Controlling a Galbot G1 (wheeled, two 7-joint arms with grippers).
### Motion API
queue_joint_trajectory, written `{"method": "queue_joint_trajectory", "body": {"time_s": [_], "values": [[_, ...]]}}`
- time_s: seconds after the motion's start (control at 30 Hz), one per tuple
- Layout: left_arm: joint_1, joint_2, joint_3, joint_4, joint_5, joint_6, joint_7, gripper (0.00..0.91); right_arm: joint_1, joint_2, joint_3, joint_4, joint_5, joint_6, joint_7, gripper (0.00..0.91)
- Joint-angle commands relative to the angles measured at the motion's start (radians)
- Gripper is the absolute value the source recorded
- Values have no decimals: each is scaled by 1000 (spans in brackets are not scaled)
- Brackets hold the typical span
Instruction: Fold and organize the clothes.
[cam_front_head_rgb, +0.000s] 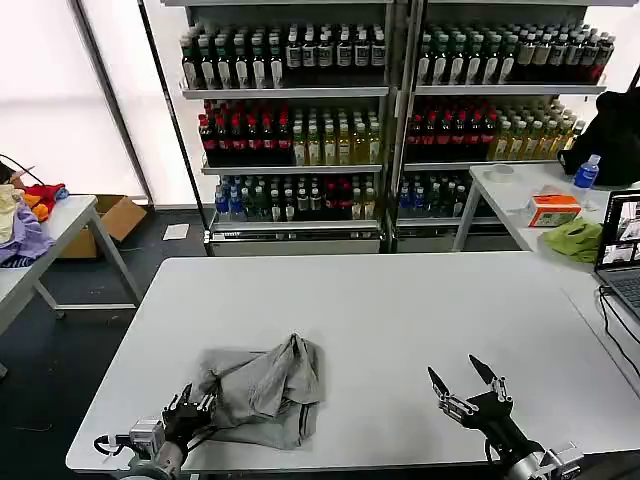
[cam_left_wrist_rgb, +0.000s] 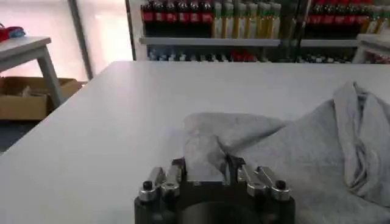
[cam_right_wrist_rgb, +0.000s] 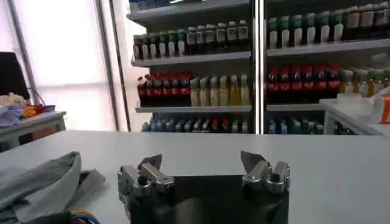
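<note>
Your left gripper (cam_front_head_rgb: 195, 403) pinches the left edge of the crumpled grey cotton shirt (cam_front_head_rgb: 265, 390), soft and heaped mostly to its right; your right gripper (cam_front_head_rgb: 466, 383), fingers spread, hovers well apart beside it.

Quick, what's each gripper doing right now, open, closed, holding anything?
Left gripper: shut on the grey shirt, at its left edge.
Right gripper: open, holding nothing, above the table.
</note>
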Motion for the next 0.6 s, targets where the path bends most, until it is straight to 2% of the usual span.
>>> {"method": "queue_joint_trajectory", "body": {"time_s": [0.03,0.1,0.23,0.33,0.4,0.5,0.6], "values": [[25,-92,-39,-32,6,-54,11,0,9,2,-5,1,-2,-5,2,907],[23,-55,-91,-47,-34,-57,20,0,10,0,-3,2,0,-5,2,907],[9,60,-371,-41,-244,-28,27,0,9,-8,5,-7,7,-1,1,907],[-8,182,-567,36,-352,0,43,0,10,-12,5,-12,12,2,1,907],[-5,309,-712,100,-410,18,75,0,16,-15,-2,-19,16,4,2,907],[15,402,-781,130,-450,49,108,10,28,-15,-13,-23,17,5,2,907],[25,433,-769,59,-503,81,78,10,38,-15,-22,-25,17,6,2,907]]}}
